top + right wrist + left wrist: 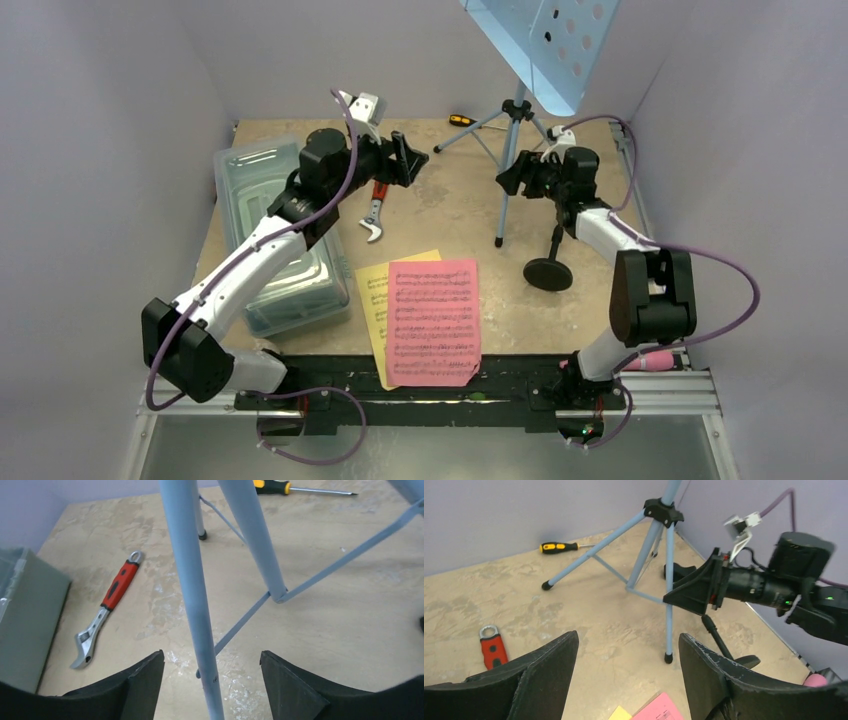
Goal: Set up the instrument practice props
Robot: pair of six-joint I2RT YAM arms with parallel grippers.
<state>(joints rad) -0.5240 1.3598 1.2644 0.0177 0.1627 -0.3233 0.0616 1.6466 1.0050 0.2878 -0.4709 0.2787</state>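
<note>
Right wrist view: one leg of the light blue music stand runs steeply, long axis near-vertical, in line with the gap of the right end effector. Its jaws are spread and no contact is visible. The stand is upright on its tripod at the back of the surface, right of centre. The right arm is nearer. The left end effector hangs open and empty, left of the stand. Judgement: closing on the leg comes next.

Both arms are extended toward the far side, with the left gripper and right gripper turned inward facing each other, jaws spread apart, nothing grasped.
</note>
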